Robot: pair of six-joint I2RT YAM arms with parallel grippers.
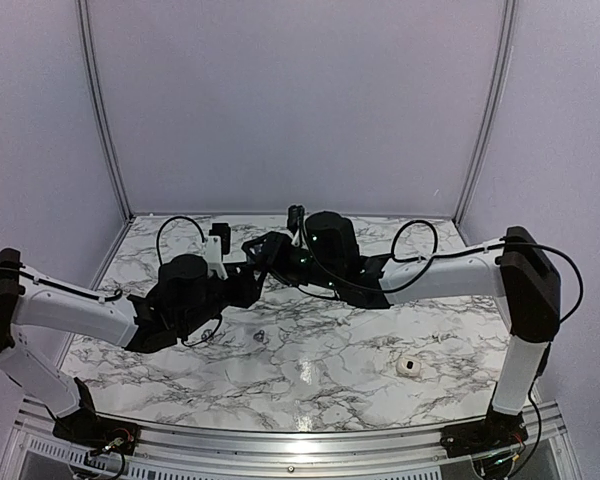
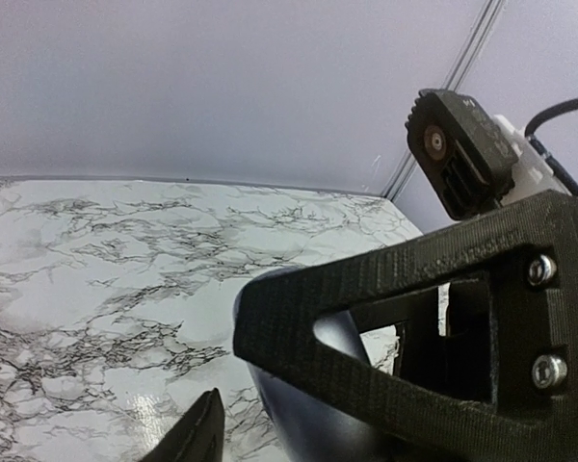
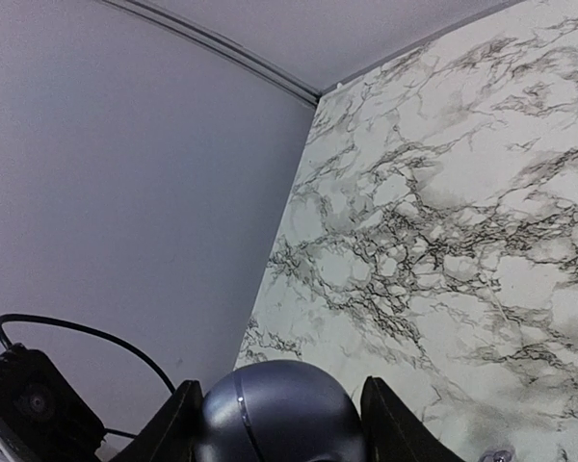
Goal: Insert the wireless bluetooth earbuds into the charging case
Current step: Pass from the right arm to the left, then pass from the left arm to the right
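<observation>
R fingers (image 3: 390, 425) part-open, clamped on charging case (image 3: 279, 399) mid-air at centre; L fingers (image 2: 200, 435) just beside it, grip can't tell; one earbud (image 1: 260, 337) on surface (image 1: 380, 325), near side of both, closer to L arm.

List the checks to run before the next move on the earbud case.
1. Charging case clamped between right fingers: ok.
2. Case lid open: cannot tell.
3. Left fingers gripping the case: cannot tell; only one finger shows, beside the case.
4. Earbud picked up: not ok; it lies on the table.
5. Second earbud located: cannot tell.
</observation>
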